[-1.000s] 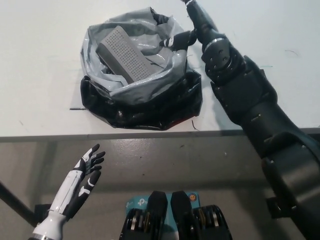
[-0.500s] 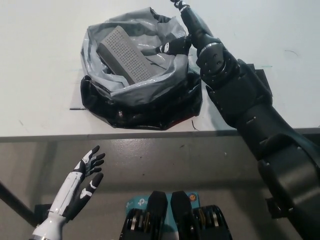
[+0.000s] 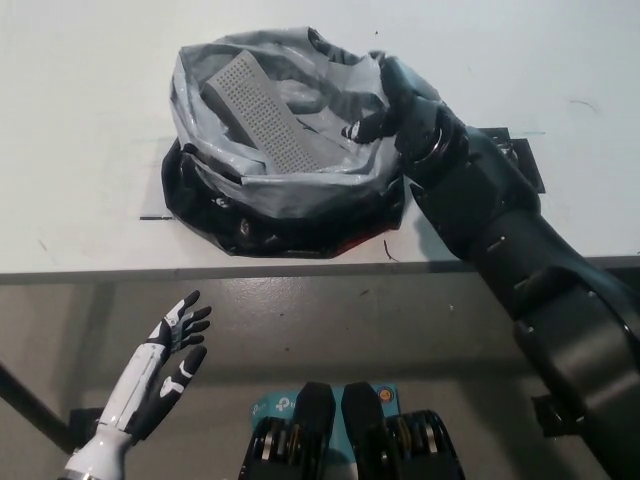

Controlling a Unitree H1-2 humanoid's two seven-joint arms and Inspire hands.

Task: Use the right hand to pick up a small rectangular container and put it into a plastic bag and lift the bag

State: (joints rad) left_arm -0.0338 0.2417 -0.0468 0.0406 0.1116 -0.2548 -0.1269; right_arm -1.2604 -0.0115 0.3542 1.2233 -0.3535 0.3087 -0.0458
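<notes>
Two of three steps look done from where we sit: the container [image 3: 262, 115] already lies inside the bag [image 3: 285, 195], just left of our right hand [image 3: 405, 110], which is at the bag's rim. Whether the rim still has to be gripped is unclear; the lift remains. Left hand [image 3: 168, 350] hangs open, well below.

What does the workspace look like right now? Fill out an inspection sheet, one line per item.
Surface: white table, front edge in view.
Job's things: grey perforated container lies tilted inside the plastic bag, whose mouth is open.
Clutter: dark flat piece on the table beside the right arm.
Robot hands: black right robot hand at the bag's right rim, grip unclear; white left robot hand open, resting below the table edge.
Cables: nothing seen.
Surroundings: grey floor below the table.
</notes>
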